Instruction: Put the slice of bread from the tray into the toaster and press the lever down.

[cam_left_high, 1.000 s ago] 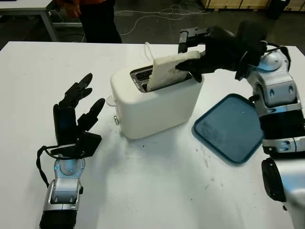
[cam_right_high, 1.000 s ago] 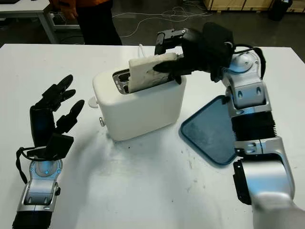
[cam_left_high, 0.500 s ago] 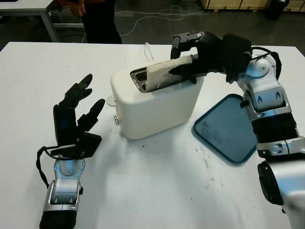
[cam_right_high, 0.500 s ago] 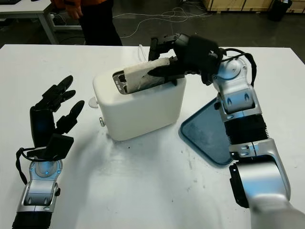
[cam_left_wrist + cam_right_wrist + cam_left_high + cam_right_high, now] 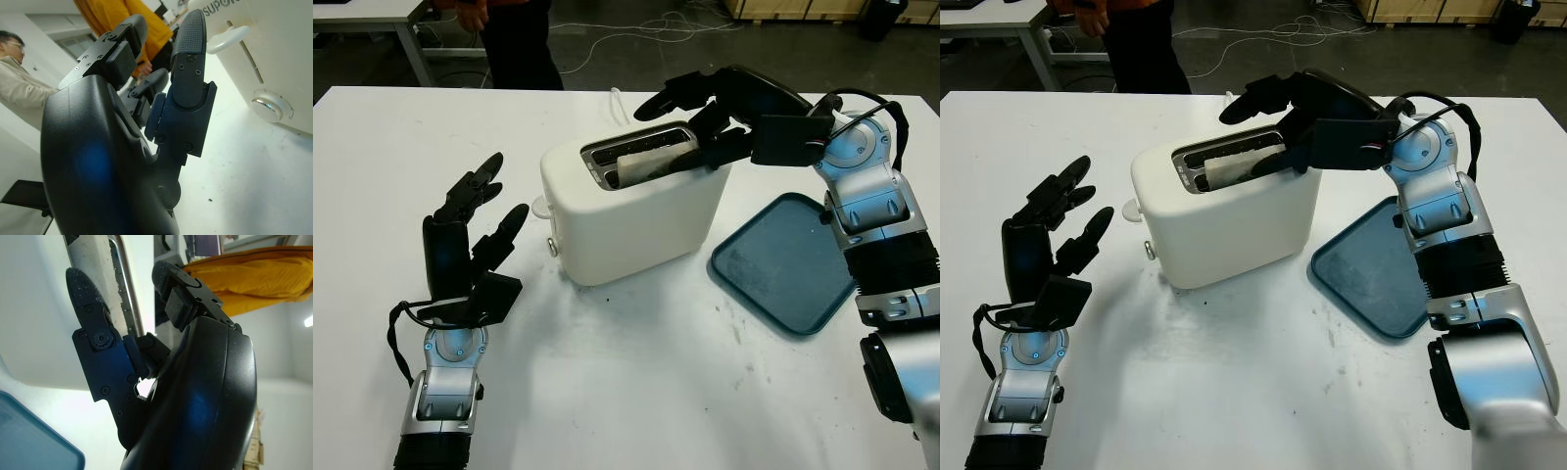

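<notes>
The white toaster point(image 5: 636, 220) stands mid-table. The slice of bread point(image 5: 646, 164) sits low in its nearer slot, only the top edge showing. My right hand point(image 5: 680, 127) hovers over the toaster's right end, open, holding nothing. Its thumb point(image 5: 85, 289) lies at the slot's rim beside the bread point(image 5: 88, 252). The white lever point(image 5: 540, 207) sticks out of the toaster's left end, above a round knob point(image 5: 266, 108). My left hand point(image 5: 475, 230) is open, raised above the table left of the toaster and apart from it.
A blue tray point(image 5: 783, 264) lies bare to the right of the toaster, under my right forearm. A person point(image 5: 514, 39) stands beyond the table's far edge. White cables lie on the floor behind.
My right hand pushed the tilted bread down into the slot, then let go and opened its fingers above the toaster. The left hand has stayed put.
</notes>
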`<move>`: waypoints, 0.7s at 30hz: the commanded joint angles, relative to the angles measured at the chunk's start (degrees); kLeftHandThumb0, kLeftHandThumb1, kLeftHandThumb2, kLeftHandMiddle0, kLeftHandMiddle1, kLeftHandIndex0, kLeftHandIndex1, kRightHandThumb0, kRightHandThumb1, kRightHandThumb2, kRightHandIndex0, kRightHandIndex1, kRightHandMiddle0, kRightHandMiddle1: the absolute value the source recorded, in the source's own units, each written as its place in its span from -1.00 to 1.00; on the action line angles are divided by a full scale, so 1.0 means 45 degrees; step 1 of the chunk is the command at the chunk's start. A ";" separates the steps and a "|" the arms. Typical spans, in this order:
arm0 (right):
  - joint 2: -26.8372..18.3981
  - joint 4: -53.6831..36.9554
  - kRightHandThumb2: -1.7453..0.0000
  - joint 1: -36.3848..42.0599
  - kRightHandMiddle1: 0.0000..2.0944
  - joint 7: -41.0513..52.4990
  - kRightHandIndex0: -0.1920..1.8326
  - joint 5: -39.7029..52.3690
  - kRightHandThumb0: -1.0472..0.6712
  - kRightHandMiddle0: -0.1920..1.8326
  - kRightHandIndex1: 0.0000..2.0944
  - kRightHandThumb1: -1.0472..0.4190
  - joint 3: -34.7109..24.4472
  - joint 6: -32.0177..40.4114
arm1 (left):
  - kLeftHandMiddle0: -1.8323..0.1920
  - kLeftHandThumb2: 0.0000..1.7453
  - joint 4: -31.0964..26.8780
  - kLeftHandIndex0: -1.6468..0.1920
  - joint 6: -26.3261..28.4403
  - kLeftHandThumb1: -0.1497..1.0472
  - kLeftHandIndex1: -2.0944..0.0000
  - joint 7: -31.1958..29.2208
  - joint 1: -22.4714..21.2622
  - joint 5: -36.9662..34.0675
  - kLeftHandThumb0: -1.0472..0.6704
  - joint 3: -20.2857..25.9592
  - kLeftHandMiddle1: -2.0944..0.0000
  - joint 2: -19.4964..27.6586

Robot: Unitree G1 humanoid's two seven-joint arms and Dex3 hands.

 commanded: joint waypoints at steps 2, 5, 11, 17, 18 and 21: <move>-0.0227 -0.0163 1.00 0.0052 -0.88 0.0237 -0.81 -0.0392 -0.16 -0.30 0.00 -0.47 0.0285 0.0148 | 0.25 -0.72 -0.0057 0.07 -0.0007 0.79 1.00 0.0063 0.0102 -0.0050 -0.46 -0.0004 0.50 -0.0103; -0.0189 -0.0398 0.99 0.0125 -0.88 -0.0139 -0.80 -0.0569 -0.10 -0.28 0.01 -0.48 0.0166 0.0123 | 0.25 -0.72 -0.0084 0.07 0.0031 0.79 1.00 0.0099 0.0114 0.0022 -0.45 -0.0009 0.50 -0.0108; -0.0362 -0.0406 0.99 0.1117 -0.88 -0.5968 -0.36 -0.3722 -0.13 0.00 -0.22 -0.60 -0.0014 -0.3626 | 0.24 -0.72 -0.0091 0.06 -0.0056 0.79 1.00 0.0074 0.0114 0.0161 -0.46 0.0027 0.51 0.0077; -0.1206 0.0548 0.99 0.1710 -0.92 -1.2515 -0.04 -0.7862 -0.13 0.16 -0.47 -0.64 0.0345 -0.6180 | 0.22 -0.73 -0.0286 0.05 0.0051 0.79 0.99 -0.0061 0.0070 0.0517 -0.46 0.0206 0.52 0.0609; -0.1295 0.0641 1.00 0.1856 -0.92 -1.3378 -0.02 -0.8289 -0.11 0.18 -0.49 -0.63 0.0380 -0.6373 | 0.22 -0.73 -0.0381 0.05 0.0130 0.79 0.99 -0.0104 0.0053 0.0559 -0.46 0.0228 0.52 0.0707; -0.1478 0.0597 1.00 0.2480 -0.94 -1.5519 0.06 -0.9453 -0.10 0.22 -0.59 -0.62 0.0469 -0.6326 | 0.21 -0.74 -0.0599 0.04 0.0199 0.79 0.99 -0.0236 0.0006 0.0710 -0.46 0.0287 0.53 0.1067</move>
